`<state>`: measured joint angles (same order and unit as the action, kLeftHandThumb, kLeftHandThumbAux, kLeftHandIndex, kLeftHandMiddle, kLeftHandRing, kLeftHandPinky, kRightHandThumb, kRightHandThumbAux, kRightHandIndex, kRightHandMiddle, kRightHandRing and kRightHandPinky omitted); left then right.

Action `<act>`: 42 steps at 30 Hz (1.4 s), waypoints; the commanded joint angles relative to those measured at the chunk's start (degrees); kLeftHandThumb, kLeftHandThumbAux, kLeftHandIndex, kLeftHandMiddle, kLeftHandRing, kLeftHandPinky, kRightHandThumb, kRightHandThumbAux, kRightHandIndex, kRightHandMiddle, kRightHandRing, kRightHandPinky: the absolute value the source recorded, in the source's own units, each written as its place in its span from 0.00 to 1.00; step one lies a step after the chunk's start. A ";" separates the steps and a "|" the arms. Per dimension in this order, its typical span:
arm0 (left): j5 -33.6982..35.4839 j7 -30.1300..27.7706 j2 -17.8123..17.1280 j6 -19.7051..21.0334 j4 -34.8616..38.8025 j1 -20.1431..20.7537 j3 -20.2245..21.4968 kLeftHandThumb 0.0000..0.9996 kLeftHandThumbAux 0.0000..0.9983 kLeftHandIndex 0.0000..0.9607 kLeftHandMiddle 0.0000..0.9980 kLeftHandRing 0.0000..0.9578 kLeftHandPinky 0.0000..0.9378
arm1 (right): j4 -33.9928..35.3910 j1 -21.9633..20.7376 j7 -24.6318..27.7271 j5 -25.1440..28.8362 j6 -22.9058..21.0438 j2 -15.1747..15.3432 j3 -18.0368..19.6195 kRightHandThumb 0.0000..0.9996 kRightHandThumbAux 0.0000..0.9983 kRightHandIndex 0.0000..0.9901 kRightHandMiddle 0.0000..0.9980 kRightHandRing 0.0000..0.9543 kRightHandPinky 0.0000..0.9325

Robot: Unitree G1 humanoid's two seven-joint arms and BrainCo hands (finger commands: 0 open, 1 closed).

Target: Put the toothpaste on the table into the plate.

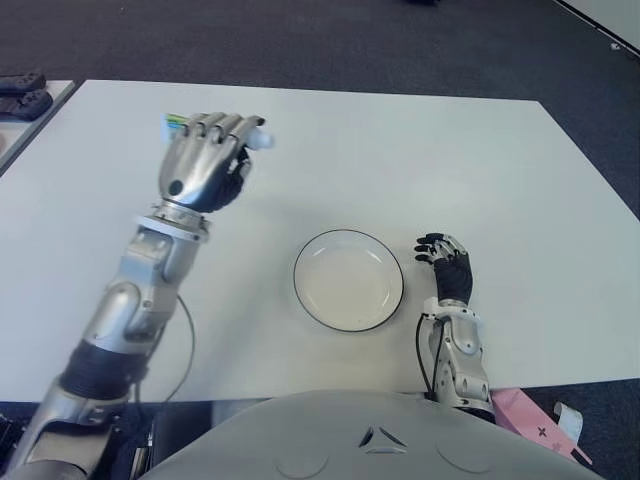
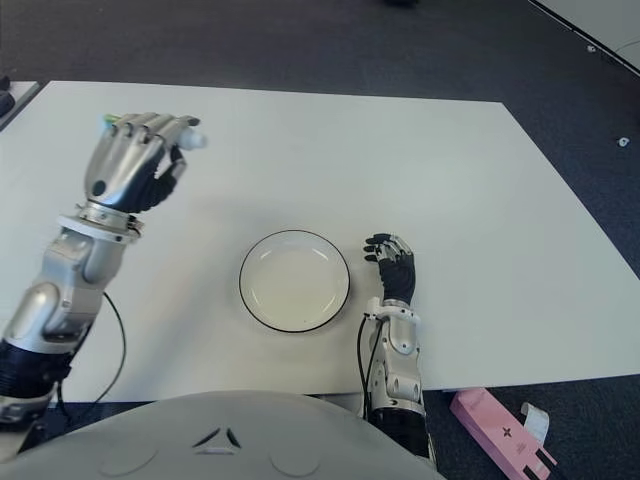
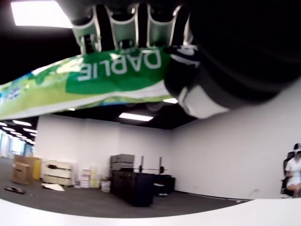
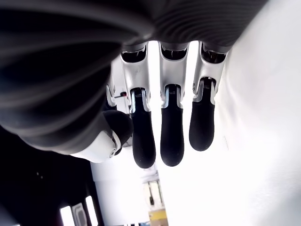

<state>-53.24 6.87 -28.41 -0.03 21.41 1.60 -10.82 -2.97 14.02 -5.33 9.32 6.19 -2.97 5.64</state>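
Left wrist view shows the green toothpaste tube (image 3: pixel 89 82) clamped in the left hand (image 1: pixel 205 160), raised above the far left of the white table (image 1: pixel 480 170). The plate (image 1: pixel 348 280) sits near the front edge, with the right hand (image 1: pixel 447 265) just right of it, fingers relaxed and holding nothing.

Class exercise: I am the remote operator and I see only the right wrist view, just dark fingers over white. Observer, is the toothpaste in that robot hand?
Observer: No. The left robot hand grips the toothpaste.
Operator: Is it over the plate?
Observer: Not yet; the plate is empty, nearer the robot and to that hand's right.
Operator: And my right robot hand?
Observer: The right robot hand shows just right of the plate, holding nothing.
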 commanded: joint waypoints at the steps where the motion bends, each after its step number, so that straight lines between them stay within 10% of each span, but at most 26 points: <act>1: 3.15 -6.73 3.62 0.40 2.46 0.39 -3.55 0.75 0.70 0.46 0.94 0.95 0.93 | -2.60 0.62 -0.09 0.50 -1.79 -1.79 0.16 0.71 0.72 0.43 0.50 0.52 0.55; 20: 8.72 -15.32 7.88 -8.83 -12.28 7.80 -14.71 0.75 0.70 0.46 0.89 0.92 0.94 | -1.89 1.49 -0.24 0.89 -0.83 -2.48 -0.26 0.71 0.72 0.43 0.49 0.52 0.54; 42: 7.89 -20.30 7.56 -12.08 -13.08 8.03 -18.29 0.75 0.70 0.46 0.89 0.92 0.91 | -0.96 2.44 -0.43 1.13 -1.62 -2.38 -0.43 0.71 0.72 0.43 0.49 0.52 0.54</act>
<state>-44.70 -13.39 -20.50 -11.24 9.32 9.34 -28.30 -2.52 14.90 -5.29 9.83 7.16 -3.01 5.25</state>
